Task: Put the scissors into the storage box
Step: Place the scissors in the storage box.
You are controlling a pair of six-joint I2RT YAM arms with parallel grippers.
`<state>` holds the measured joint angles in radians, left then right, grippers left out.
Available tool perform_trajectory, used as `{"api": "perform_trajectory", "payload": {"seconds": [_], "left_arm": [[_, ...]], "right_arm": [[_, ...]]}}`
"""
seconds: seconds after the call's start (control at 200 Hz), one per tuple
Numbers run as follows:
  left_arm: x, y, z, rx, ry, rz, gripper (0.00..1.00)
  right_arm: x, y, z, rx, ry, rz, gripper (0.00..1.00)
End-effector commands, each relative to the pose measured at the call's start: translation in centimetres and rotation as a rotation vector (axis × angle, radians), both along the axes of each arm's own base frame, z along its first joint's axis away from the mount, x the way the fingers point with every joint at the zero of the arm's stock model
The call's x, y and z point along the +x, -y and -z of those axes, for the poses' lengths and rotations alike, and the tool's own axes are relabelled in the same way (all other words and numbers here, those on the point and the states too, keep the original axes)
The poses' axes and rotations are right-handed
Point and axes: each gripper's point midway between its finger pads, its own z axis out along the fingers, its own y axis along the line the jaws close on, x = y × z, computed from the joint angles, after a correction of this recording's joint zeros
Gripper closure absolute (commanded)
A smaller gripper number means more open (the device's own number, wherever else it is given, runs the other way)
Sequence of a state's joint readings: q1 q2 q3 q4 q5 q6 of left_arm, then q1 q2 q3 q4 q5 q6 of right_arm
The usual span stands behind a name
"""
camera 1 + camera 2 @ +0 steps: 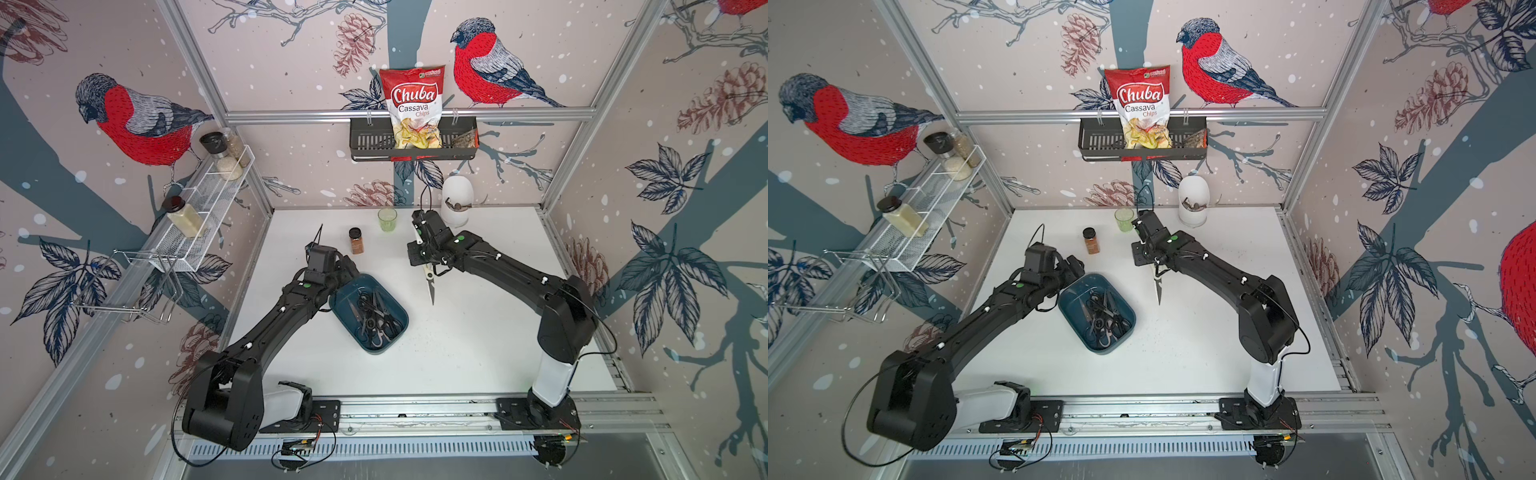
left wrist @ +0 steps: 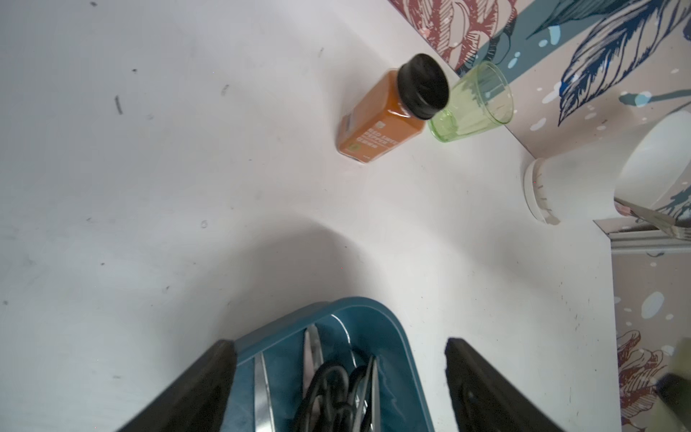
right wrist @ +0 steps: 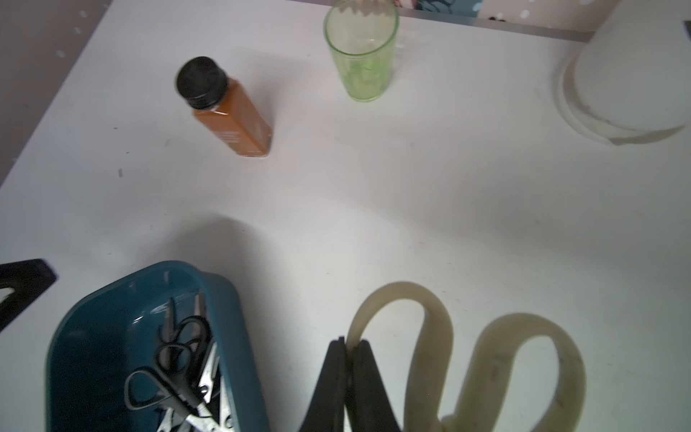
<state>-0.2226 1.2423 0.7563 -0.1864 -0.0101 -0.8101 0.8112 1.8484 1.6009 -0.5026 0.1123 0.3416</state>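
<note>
Right claw (image 3: 347,346) is clamped tight on one loop of the cream-handled kitchen shears (image 3: 523,355) and has them fully in its grip. The second loop hangs free beside the fingers. In a top view the shears (image 1: 429,284) jut out from under the right wrist, blades together, tip pointing away from the back wall. They sit to the robot's right of the storage box (image 1: 353,291), close to its far corner but not over it or touching it.

The dark teal box lies at an angle in the middle of the desk (image 1: 478,332). Inside is a tangle of black-handled scissors (image 1: 376,318), with steel blades crossing one another. How many pairs there are is hard to say.

Over to the left claw (image 2: 338,343) — its fingers are spread wide with nothing between them. It hovers at the box's far end, with one finger in front of the box wall and the other out over bare desk.

Beyond the box, toward the back wall, an orange spice jar (image 1: 356,241) with a black cap stands upright. A green glass (image 1: 387,219) is near it, and the two are apart in both top views.
</note>
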Motion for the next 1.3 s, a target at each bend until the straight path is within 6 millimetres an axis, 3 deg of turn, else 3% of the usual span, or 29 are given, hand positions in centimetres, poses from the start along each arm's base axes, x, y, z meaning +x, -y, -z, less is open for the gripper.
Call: {"api": "perform_trajectory", "payload": {"seconds": [0.0, 0.275, 0.495, 0.76, 1.06, 1.135, 1.296], "left_arm": [[-0.7, -2.4, 0.4, -0.055, 0.013, -0.101, 0.08], [-4.1, -8.8, 3.1, -0.113, -0.006, -0.33, 0.08], [-5.4, -11.1, 3.9, -0.143, -0.011, -0.403, 0.08], [-5.5, -11.4, 4.2, -0.154, -0.014, -0.409, 0.08], [-5.7, -11.7, 4.1, -0.133, -0.01, -0.42, 0.08], [-5.9, -11.8, 4.2, -0.126, -0.011, -0.425, 0.08], [-6.0, -12.2, 4.0, -0.105, 0.0, -0.437, 0.08]], "right_arm": [[-1.5, -4.0, -1.2, 0.068, 0.029, -0.071, 1.0], [-5.5, -11.5, -0.7, 0.079, 0.038, -0.209, 1.0], [-8.3, -15.2, 2.0, 0.068, 0.012, -0.305, 1.0], [-10.4, -16.4, 6.4, 0.058, -0.049, -0.37, 1.0], [-11.3, -17.0, 9.0, 0.037, -0.075, -0.419, 1.0], [-11.2, -17.1, 9.1, 0.031, -0.073, -0.415, 0.95], [-10.5, -16.9, 8.5, 0.018, -0.047, -0.394, 0.75]]}}
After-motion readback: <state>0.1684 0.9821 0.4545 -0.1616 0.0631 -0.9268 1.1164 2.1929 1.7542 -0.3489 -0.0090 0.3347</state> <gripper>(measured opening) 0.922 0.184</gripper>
